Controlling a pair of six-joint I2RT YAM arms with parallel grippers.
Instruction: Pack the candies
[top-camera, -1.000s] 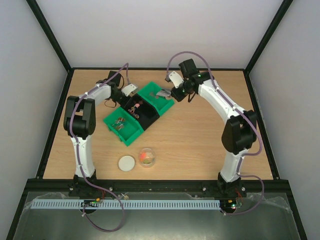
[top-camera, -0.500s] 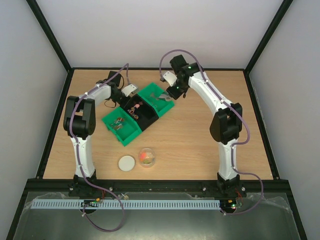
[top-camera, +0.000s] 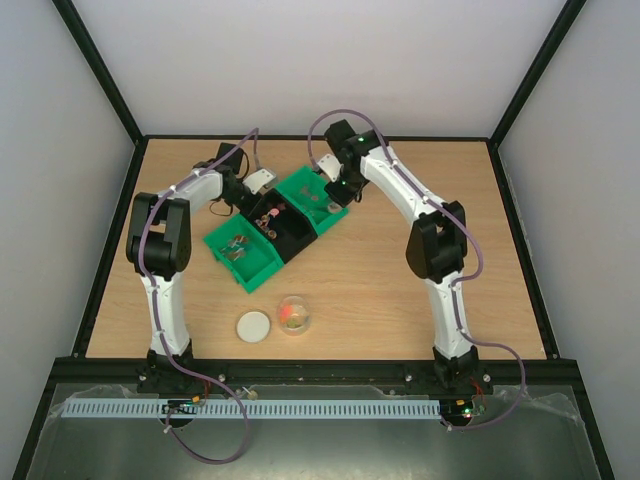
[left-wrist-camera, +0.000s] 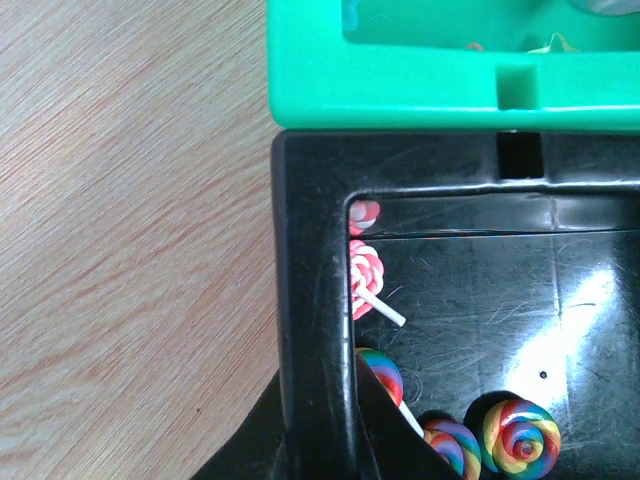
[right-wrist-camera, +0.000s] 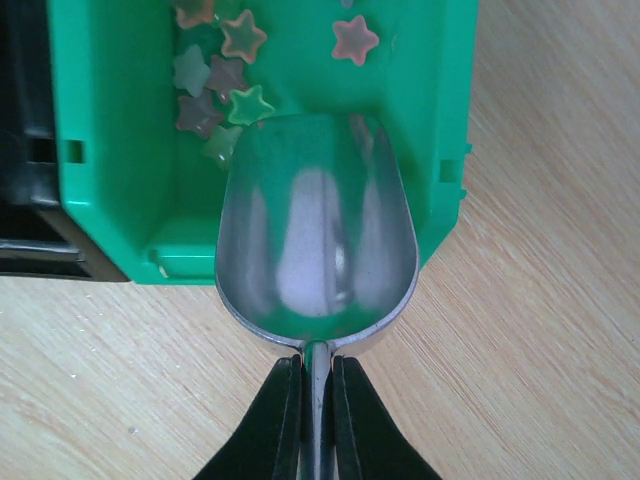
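Small star-shaped candies (right-wrist-camera: 215, 90) in mixed colours lie in the far green bin (right-wrist-camera: 450, 100). My right gripper (right-wrist-camera: 317, 372) is shut on the handle of a metal scoop (right-wrist-camera: 315, 240). The scoop's empty bowl hangs over the bin's near wall, its lip close to the stars. In the top view that right gripper (top-camera: 336, 188) sits beside this green bin (top-camera: 303, 183). My left gripper (left-wrist-camera: 322, 405) is shut on the left wall of the black bin (left-wrist-camera: 310, 250), which holds swirl lollipops (left-wrist-camera: 520, 435). A small clear jar (top-camera: 293, 314) holds some candies.
A second green bin (top-camera: 262, 272) with small items adjoins the black bin (top-camera: 296, 238) on the near left. The jar's white lid (top-camera: 254, 326) lies left of the jar. Black frame rails border the wooden table (top-camera: 400, 290).
My right arm has swung left and brought the scoop, still over the far green bin, toward its near wall. The left gripper has closed a little on the black bin's wall.
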